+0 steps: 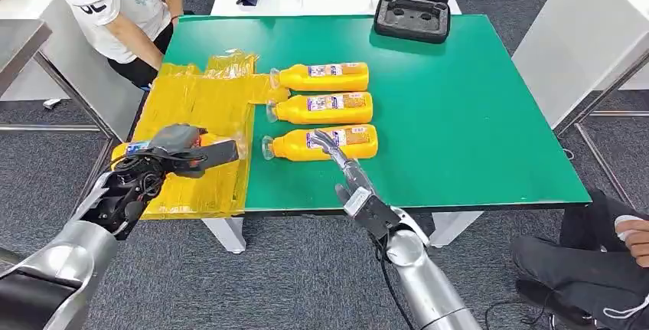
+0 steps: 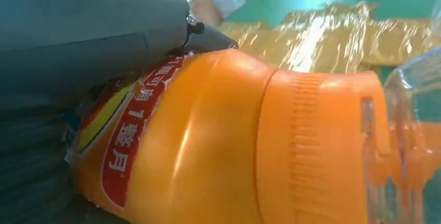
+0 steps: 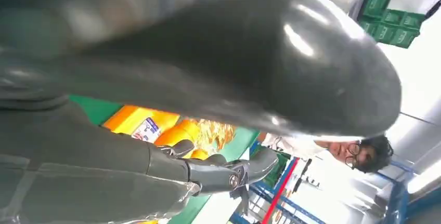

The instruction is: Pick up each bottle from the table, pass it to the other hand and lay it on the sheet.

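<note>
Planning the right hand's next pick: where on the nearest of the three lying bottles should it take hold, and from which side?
Grip the nearest bottle across its labelled body, coming down from above. It lies flat, cap toward the yellow sheet; the right hand is over it.

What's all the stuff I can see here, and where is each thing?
bottles lying on the table: three, orange, side by side on the green top, caps toward the sheet.
held bottle: one, orange with a red label, in the left robot hand above the sheet.
sheet: one, crinkly yellow, on the table's left part.
table: one, green top.
case: one, black, open, at the far edge.
person in a white shirt: one, standing at the far left.
seated person: one, dark trousers, lower right.
left robot hand: dark grey, holds a bottle over the sheet.
right robot hand: dark, fingers over the nearest lying bottle; whether it grips is unclear.
</note>
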`<action>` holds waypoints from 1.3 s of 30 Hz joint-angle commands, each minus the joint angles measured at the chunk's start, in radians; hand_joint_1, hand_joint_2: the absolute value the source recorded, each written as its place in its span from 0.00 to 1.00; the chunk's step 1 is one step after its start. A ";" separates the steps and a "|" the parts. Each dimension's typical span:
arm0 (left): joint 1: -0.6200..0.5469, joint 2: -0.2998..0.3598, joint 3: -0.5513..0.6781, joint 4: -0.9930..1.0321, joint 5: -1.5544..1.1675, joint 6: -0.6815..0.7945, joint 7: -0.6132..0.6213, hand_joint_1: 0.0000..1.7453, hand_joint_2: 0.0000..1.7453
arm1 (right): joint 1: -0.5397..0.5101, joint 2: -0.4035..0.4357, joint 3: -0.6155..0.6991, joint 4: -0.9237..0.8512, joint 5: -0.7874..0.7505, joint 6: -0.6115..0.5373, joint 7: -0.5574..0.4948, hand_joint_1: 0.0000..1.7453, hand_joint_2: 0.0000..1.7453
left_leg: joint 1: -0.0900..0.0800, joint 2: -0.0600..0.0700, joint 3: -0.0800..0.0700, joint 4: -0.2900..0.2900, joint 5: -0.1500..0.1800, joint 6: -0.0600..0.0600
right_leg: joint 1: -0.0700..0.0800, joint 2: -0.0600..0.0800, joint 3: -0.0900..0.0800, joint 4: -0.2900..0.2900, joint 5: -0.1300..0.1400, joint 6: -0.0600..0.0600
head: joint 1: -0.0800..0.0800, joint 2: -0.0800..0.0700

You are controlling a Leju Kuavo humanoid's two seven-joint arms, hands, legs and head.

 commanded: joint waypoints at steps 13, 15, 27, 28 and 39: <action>-0.042 -0.065 0.060 0.192 -0.026 -0.006 0.025 1.00 1.00 | -0.076 -0.005 0.016 0.161 -0.040 0.006 -0.013 0.00 0.00 | 0.001 0.000 0.003 0.000 -0.001 -0.001 | 0.001 0.000 0.004 -0.001 -0.001 -0.001 | 0.000 0.000; -0.043 -0.064 0.061 0.193 -0.027 -0.007 0.024 1.00 1.00 | -0.080 -0.003 0.015 0.169 -0.040 0.004 -0.013 0.00 0.00 | 0.001 0.001 0.004 0.000 -0.002 -0.002 | 0.001 0.001 0.004 -0.001 -0.001 -0.001 | 0.000 0.000; -0.048 -0.100 0.055 0.230 -0.064 -0.011 0.047 0.92 1.00 | -0.123 0.005 0.006 0.256 -0.034 -0.036 -0.027 0.00 0.00 | 0.001 0.000 0.003 0.000 -0.001 -0.001 | 0.001 0.000 0.004 -0.001 -0.001 -0.001 | 0.000 0.000; -0.043 -0.098 0.055 0.229 -0.066 -0.009 0.044 0.89 1.00 | -0.113 0.005 0.005 0.248 -0.033 -0.038 -0.027 0.00 0.00 | 0.002 0.000 0.005 0.001 -0.003 -0.002 | 0.002 0.000 0.006 -0.001 -0.002 -0.002 | 0.000 0.000; -0.023 -0.100 0.064 0.226 -0.085 -0.007 0.050 0.10 1.00 | -0.077 0.001 0.011 0.202 0.009 -0.066 -0.019 0.00 0.00 | 0.001 0.000 0.005 -0.001 -0.002 -0.002 | 0.001 0.000 0.006 -0.001 -0.002 -0.002 | 0.000 0.000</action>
